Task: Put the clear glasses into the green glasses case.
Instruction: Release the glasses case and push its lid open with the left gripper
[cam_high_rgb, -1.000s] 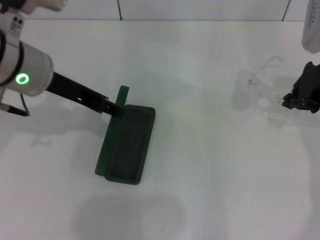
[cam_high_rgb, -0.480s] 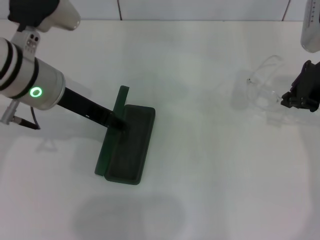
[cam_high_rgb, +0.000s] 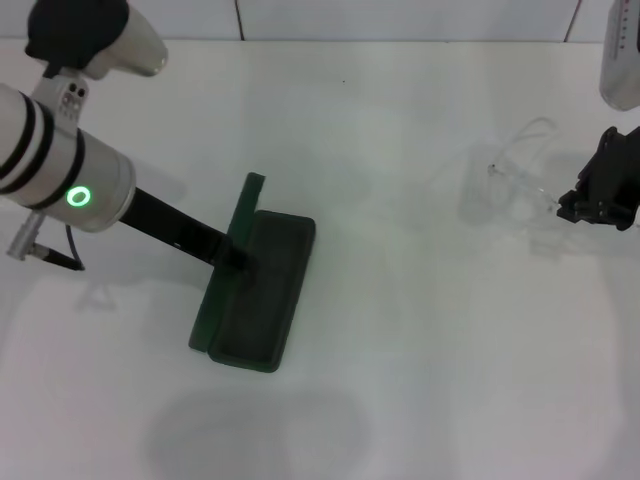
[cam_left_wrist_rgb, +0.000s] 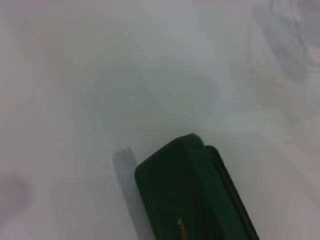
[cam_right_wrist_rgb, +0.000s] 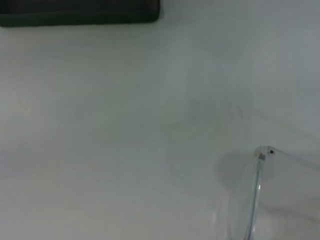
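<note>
The green glasses case (cam_left_wrist_rgb: 192, 192) lid carries small gold lettering, too blurred to read.

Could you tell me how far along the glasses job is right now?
Done: the green glasses case lies open, left gripper at its lid. In hand: the right gripper is at the clear glasses. Left: carrying them into the case.

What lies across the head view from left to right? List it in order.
White left arm with green ring light → left gripper at the lid → dark green open glasses case → clear plastic glasses → black right gripper.
</note>
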